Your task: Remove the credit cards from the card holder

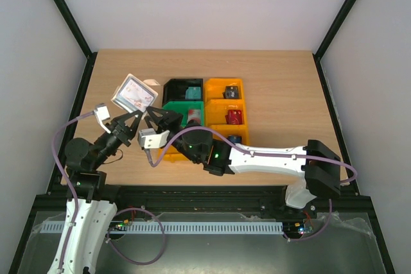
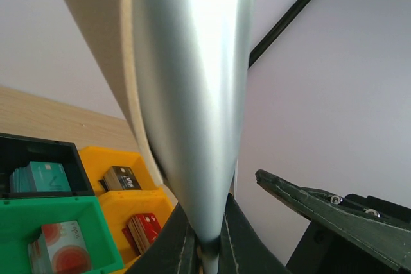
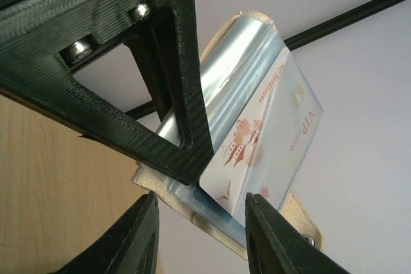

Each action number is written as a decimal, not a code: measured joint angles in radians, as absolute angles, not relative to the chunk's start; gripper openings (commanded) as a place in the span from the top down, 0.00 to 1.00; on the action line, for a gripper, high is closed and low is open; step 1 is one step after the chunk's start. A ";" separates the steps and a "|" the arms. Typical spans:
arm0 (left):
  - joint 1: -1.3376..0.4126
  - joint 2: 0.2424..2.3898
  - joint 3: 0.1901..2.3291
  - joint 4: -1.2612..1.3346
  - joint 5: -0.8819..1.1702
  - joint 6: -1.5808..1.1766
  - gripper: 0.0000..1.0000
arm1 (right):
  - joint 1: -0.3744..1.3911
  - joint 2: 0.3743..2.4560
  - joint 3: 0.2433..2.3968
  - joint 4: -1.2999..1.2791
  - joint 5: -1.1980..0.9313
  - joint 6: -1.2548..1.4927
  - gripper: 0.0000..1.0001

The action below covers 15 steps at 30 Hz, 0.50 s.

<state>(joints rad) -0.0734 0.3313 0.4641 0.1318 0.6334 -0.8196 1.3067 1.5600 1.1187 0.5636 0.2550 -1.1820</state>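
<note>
My left gripper (image 1: 131,115) is shut on the card holder (image 1: 133,92), a pale sleeve with tan edges, and holds it tilted above the table's left side. In the left wrist view the holder (image 2: 192,94) is edge-on, pinched between the fingers (image 2: 241,248). A white-pink credit card (image 3: 270,126) sits in its clear pocket, in the right wrist view. My right gripper (image 3: 202,235) is open just below the holder's lower edge (image 3: 212,216), not touching it; in the top view it (image 1: 162,115) is right beside the left gripper.
Behind the grippers stand bins: a black one (image 1: 174,85) with teal cards (image 2: 42,176), a green one (image 1: 173,106) with white-pink cards (image 2: 61,248), and orange ones (image 1: 225,83) with black (image 2: 122,178) and red cards (image 2: 144,229). The right forearm (image 1: 270,158) crosses the near table.
</note>
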 measured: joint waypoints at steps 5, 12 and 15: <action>-0.073 0.332 0.464 0.136 0.636 -0.796 0.98 | 1.292 1.539 1.160 0.460 0.197 -1.083 0.57; -0.073 0.329 0.485 0.115 0.732 -0.562 0.98 | 1.105 1.420 1.362 0.132 -0.191 -0.718 0.16; -0.073 0.327 0.519 0.094 0.818 -0.440 0.98 | 0.996 1.394 1.453 0.031 -0.382 -0.567 0.01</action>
<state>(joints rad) -0.0734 0.3275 0.5194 0.0940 0.8185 -0.4404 0.9958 1.3945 1.4532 0.0311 -0.3824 -0.5671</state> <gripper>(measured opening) 0.045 0.888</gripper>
